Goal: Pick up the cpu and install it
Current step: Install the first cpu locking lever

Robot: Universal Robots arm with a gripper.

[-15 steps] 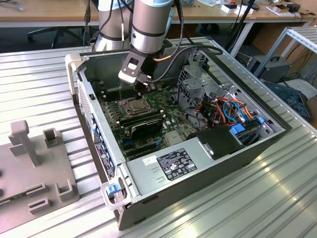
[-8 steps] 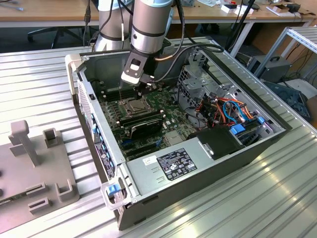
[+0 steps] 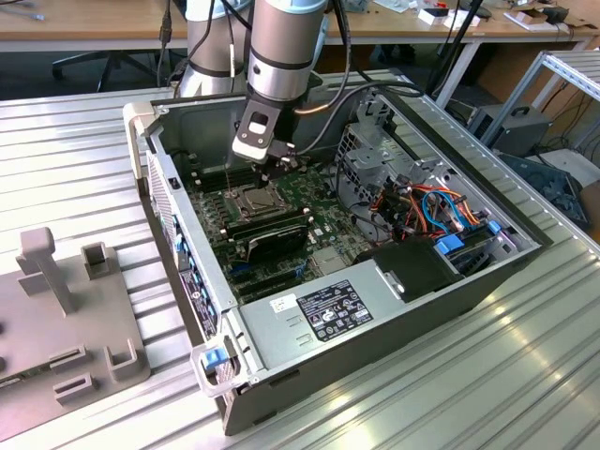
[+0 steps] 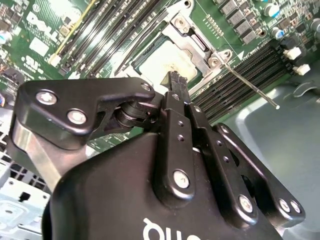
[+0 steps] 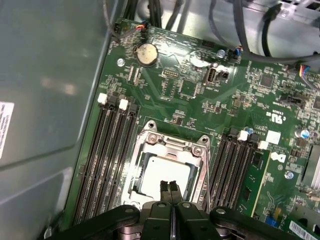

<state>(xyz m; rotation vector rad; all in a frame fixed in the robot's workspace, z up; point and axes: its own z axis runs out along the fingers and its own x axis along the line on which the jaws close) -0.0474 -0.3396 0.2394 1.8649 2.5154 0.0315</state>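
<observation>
Reaching down into the case [image 3: 394,366], the arm [image 3: 281,47] sets its gripper [image 5: 169,186] just over the socket [image 5: 172,145], fingers together and holding nothing. The cpu [image 5: 160,172] lies flat in the socket, with slots [image 5: 107,160] flanking it. Placing looks done. The lever [image 4: 250,85] beside the socket seems unlatched, so locking appears undone and calls for gentle, exact contact.

We see the end effector [image 4: 174,79], its black fingertips closed to one point over the edge of the cpu [image 4: 157,62]. Setting a dial on the cpu with that point at six, one bank of memory slots [image 4: 107,27] lies at ten and the retention frame [image 4: 194,42] at three. The lever rod [image 4: 250,85] crosses a second bank [image 4: 227,85] near four.
</observation>
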